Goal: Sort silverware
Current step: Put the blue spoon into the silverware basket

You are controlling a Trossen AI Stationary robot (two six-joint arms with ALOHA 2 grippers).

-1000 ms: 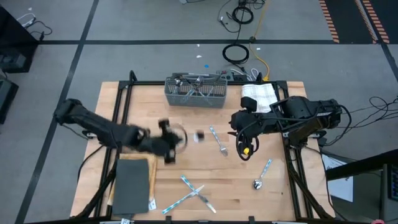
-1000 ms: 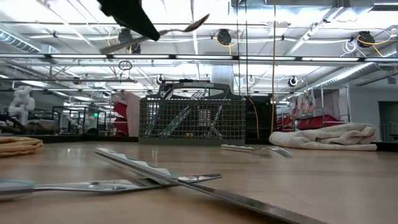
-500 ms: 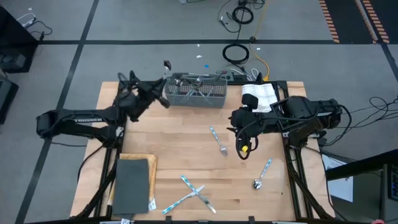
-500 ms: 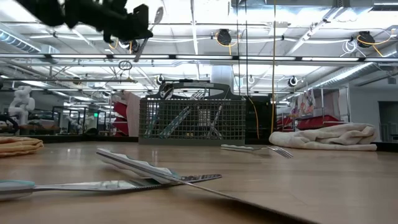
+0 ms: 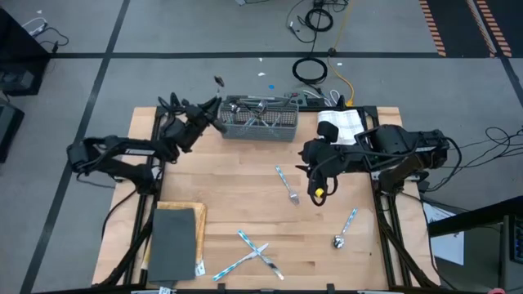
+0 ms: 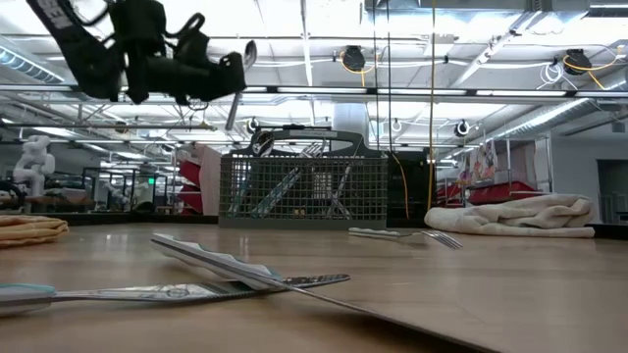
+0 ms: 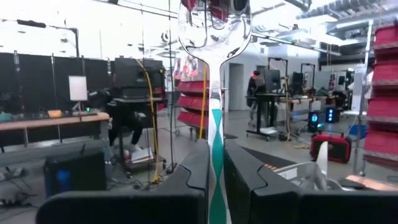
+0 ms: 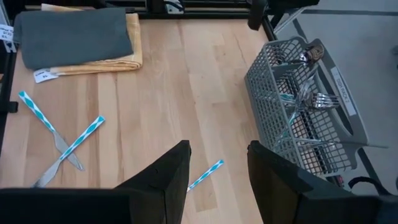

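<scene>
Wooden table (image 5: 245, 208) carrying a grey mesh basket (image 5: 257, 119) and white towel (image 5: 341, 125). Loose silverware: fork (image 5: 287, 185), spoon (image 5: 344, 229), crossed pieces (image 5: 252, 253). Folded grey cloth (image 5: 173, 242).

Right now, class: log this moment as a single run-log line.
left gripper: shut on spoon, raised beside basket | right gripper: open, hovering over table | fork: on table

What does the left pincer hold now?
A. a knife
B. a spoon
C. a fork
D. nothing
B: in the left wrist view the left pincer is shut on a spoon, its rounded bowl up between the fingers, near the mesh basket.
</scene>
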